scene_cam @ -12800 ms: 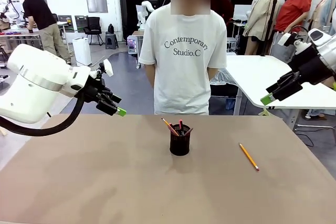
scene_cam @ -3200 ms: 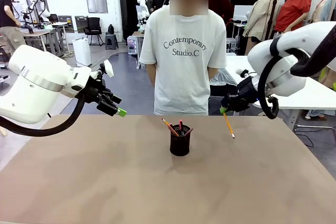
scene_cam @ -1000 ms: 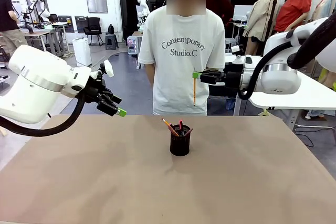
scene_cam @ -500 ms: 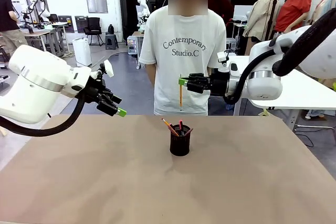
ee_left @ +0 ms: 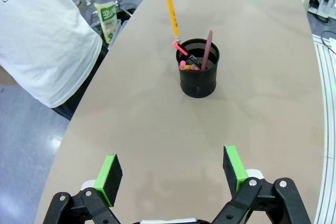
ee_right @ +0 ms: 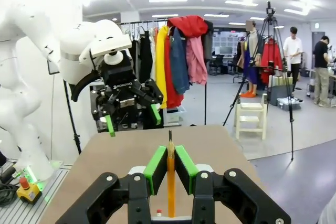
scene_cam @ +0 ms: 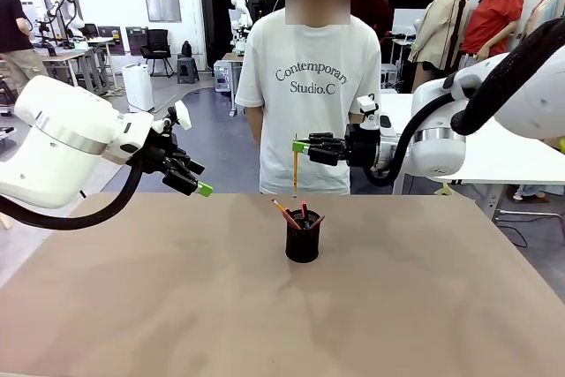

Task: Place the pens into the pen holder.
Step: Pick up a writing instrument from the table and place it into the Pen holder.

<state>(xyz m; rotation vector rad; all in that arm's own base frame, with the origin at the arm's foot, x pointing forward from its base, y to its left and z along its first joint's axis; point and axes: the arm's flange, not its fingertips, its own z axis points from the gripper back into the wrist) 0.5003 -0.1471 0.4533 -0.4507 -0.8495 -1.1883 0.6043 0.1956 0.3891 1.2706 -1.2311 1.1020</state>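
The pen holder [ee_left: 199, 74] is black metal mesh, finely perforated and matt. The table [scene_cam: 177, 306] has a smooth, matt tan top. The yellow-orange pencil [scene_cam: 295, 169] looks like painted wood with a slight sheen, and carries a pink rubber end [ee_left: 175, 42]. The arms' shells [scene_cam: 62, 139] are glossy white plastic. The gripper pads [ee_right: 156, 167] are matt green. The person's T-shirt [scene_cam: 309, 121] is soft white cloth.

Robotics lab, probably shared with garment work: other work tables [scene_cam: 75, 49] upper left, clothes rack [ee_right: 176, 56] and tripod [ee_right: 268, 61] behind.
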